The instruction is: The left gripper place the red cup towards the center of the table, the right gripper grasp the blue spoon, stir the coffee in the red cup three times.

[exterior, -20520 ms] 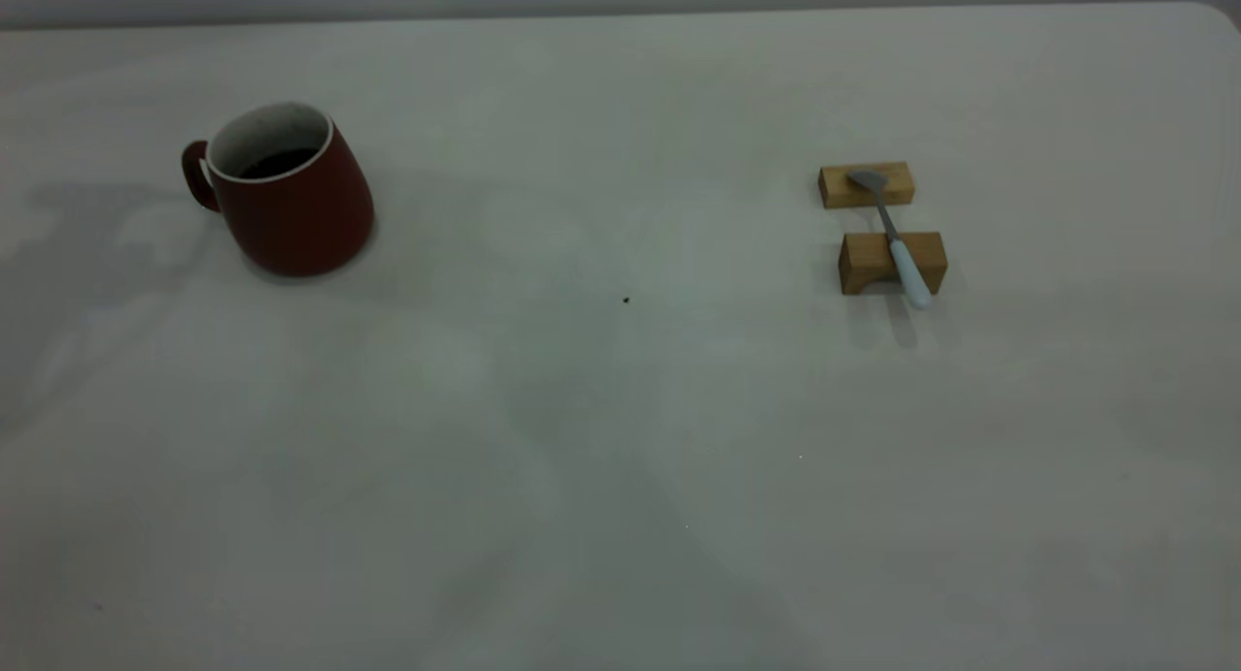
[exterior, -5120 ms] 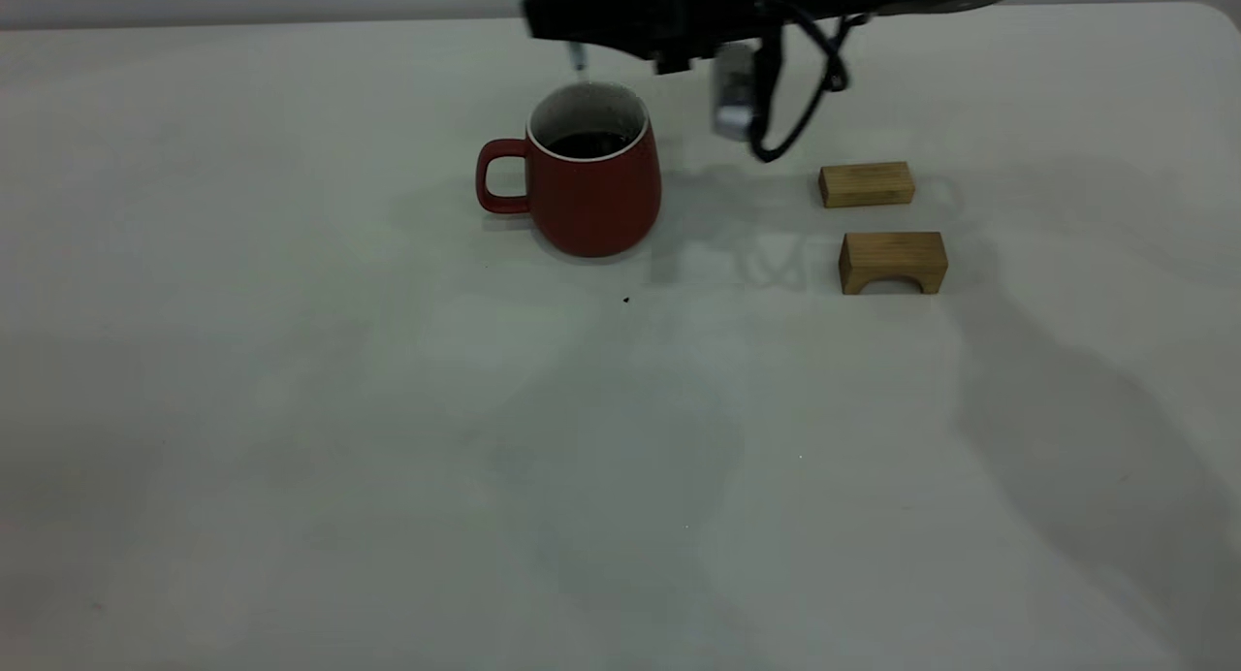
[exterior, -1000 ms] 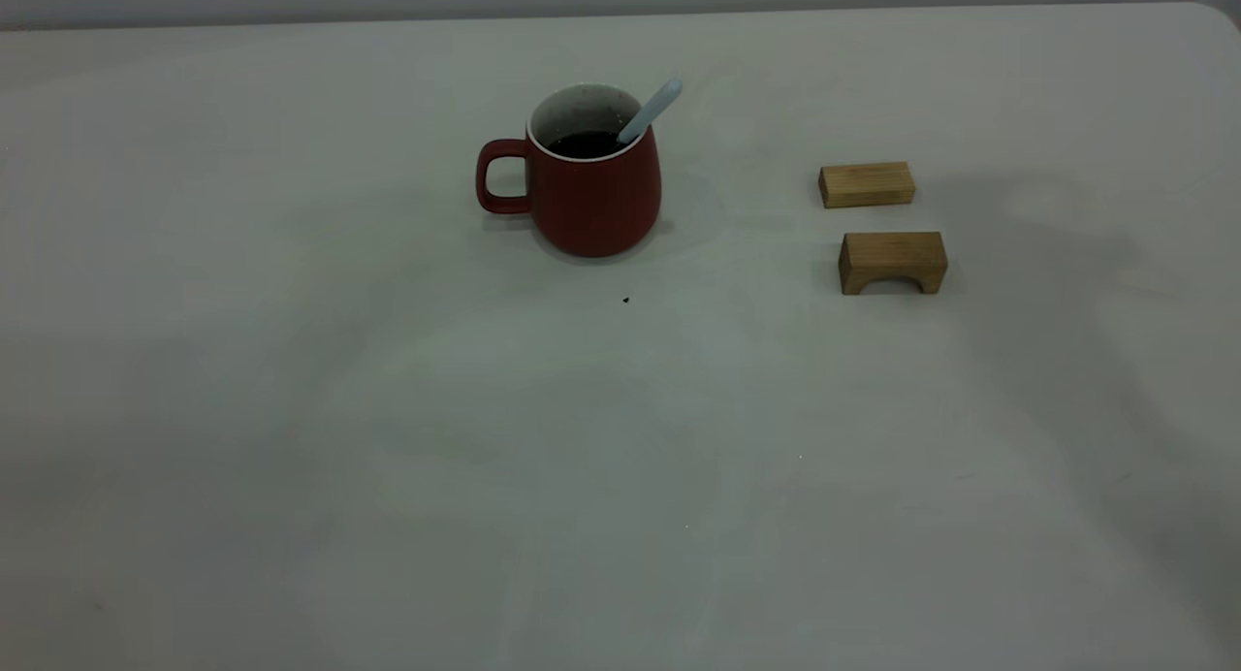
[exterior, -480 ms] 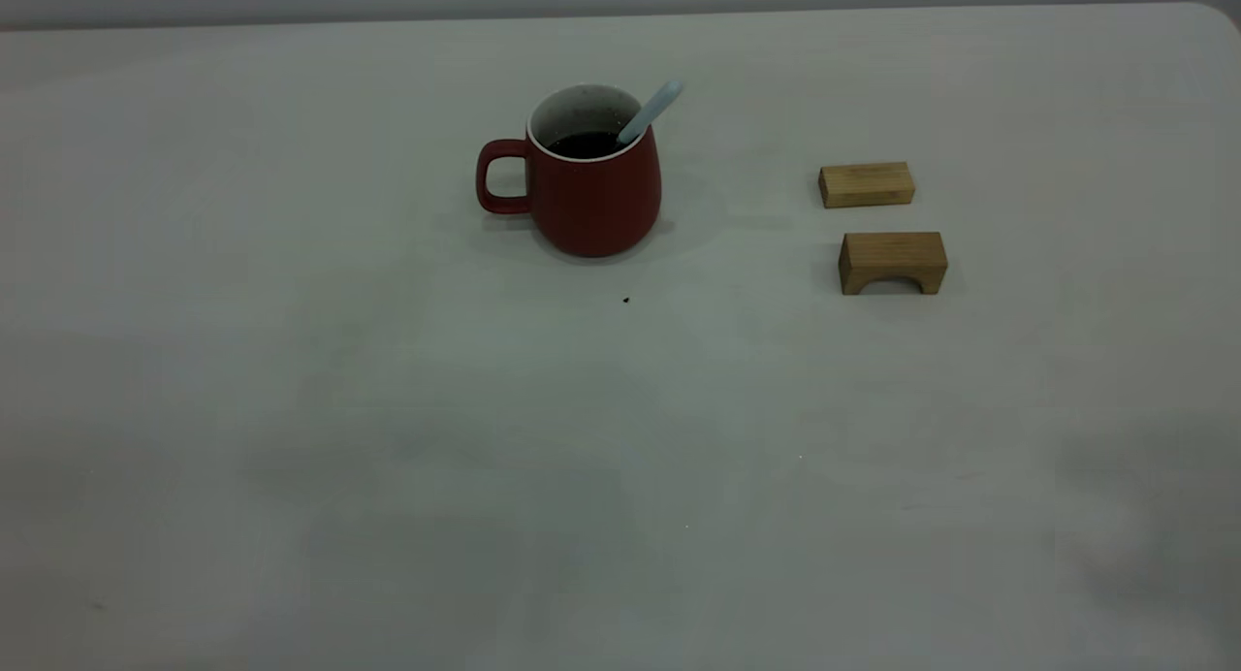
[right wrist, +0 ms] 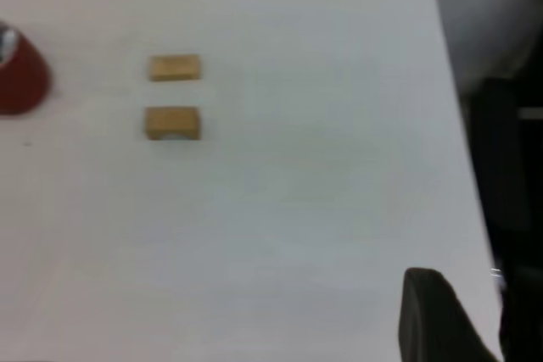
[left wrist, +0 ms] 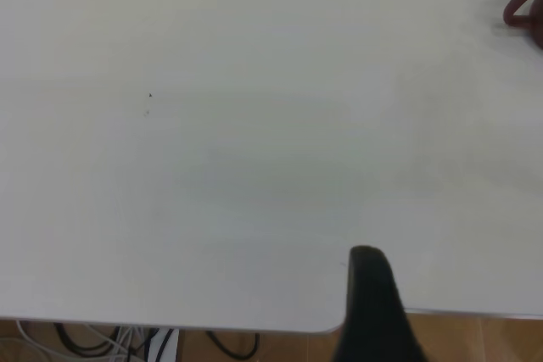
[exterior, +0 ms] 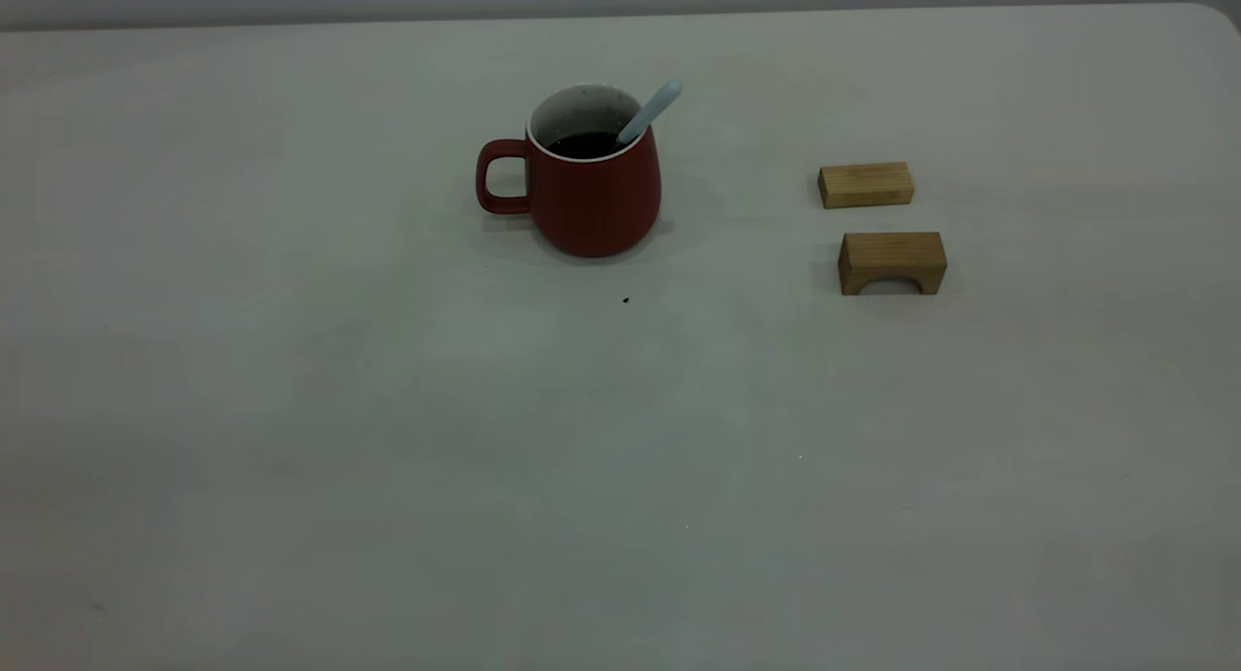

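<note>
Two wooden blocks (exterior: pixel 880 227) sit well off to the right of the red cup (exterior: pixel 591 181), which stands upright near the middle of the table (exterior: pixel 388 438). The blue spoon (exterior: pixel 648 113) leans on the cup's rim, its bowl down in the coffee (exterior: pixel 582 144). Both arms are pulled back at the table edges: one finger (left wrist: pixel 373 307) of the left gripper and one finger (right wrist: pixel 437 315) of the right gripper show, far from the cup, and I can't tell whether either pair is spread or together

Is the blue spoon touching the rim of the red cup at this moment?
Touching. In the exterior view the blue spoon leans on the red cup, its handle lying across the white rim.
</note>
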Robot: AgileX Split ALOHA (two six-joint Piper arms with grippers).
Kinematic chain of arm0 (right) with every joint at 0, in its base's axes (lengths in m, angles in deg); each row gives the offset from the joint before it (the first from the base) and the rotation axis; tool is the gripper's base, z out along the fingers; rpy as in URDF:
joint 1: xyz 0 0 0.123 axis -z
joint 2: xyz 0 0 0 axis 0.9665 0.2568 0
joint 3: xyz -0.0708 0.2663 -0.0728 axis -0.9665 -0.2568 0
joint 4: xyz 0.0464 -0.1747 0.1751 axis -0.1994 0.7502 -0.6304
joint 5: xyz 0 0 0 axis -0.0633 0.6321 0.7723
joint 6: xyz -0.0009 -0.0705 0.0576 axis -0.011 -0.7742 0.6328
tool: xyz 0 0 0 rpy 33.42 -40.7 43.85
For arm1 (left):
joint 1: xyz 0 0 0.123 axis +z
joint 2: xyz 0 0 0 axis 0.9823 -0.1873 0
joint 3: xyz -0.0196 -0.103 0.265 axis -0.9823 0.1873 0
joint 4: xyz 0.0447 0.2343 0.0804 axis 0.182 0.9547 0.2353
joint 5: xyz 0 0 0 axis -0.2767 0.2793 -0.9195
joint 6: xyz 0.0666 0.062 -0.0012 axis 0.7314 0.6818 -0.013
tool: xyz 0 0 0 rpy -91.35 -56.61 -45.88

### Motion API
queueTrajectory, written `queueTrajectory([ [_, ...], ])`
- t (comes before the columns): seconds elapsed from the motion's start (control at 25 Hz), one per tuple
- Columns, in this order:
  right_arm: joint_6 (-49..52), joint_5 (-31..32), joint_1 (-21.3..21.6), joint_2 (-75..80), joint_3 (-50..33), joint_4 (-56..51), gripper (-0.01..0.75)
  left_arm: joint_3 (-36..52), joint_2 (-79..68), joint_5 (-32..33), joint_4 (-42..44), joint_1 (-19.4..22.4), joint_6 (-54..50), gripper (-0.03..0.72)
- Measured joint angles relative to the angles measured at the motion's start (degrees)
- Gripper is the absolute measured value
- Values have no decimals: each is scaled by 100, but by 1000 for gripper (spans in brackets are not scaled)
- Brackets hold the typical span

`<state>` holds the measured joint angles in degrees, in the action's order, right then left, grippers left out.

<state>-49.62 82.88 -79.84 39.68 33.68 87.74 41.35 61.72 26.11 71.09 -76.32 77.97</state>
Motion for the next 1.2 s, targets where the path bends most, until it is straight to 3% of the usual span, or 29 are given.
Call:
queueTrajectory([
  [0.28,-9,-128,1,-1504,-895,-37,236,0,0,0,0,0,0,555],
  [0.6,-102,-405,6,-1604,-1724,-12,236,0,0,0,0,0,0,555],
  [1.2,-144,-563,-330,-1604,-1834,-355,237,0,0,0,0,0,0,555],
])
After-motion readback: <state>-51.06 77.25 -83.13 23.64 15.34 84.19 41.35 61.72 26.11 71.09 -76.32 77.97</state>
